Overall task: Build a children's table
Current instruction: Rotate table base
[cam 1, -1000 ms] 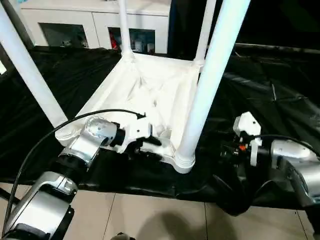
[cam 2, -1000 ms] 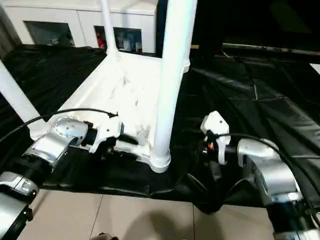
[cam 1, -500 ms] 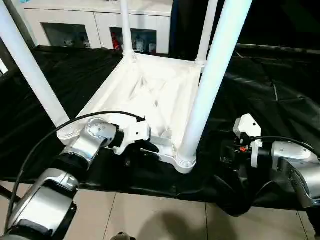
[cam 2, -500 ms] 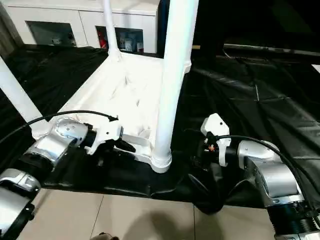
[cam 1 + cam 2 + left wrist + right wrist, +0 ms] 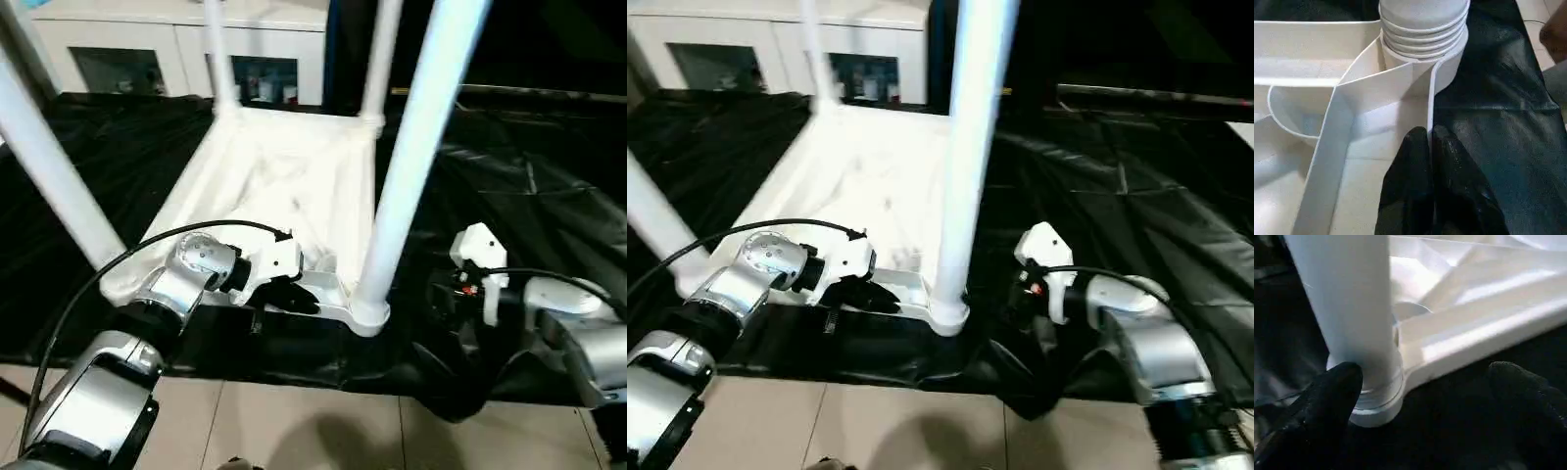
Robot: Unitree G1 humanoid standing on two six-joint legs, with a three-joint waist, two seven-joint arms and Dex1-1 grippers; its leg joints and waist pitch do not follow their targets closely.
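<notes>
- The children's table [image 5: 284,186] lies upside down on a black sheet [image 5: 509,157], its four white legs [image 5: 416,147] standing upward, with a white cabinet [image 5: 176,44] behind it.
- The left pincer [image 5: 1429,147] is clamped on the thin near rim of the table top, one finger on each side (just beside the near right corner socket).
- The right pincer [image 5: 1425,382] stands wide apart beside the near right leg [image 5: 1347,303], holding nothing; one fingertip [image 5: 1344,382] is at the leg's base.

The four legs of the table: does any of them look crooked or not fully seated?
The near left leg leans outward while the near right leg stands steeper. Whether either is fully seated in its socket is unclear.
</notes>
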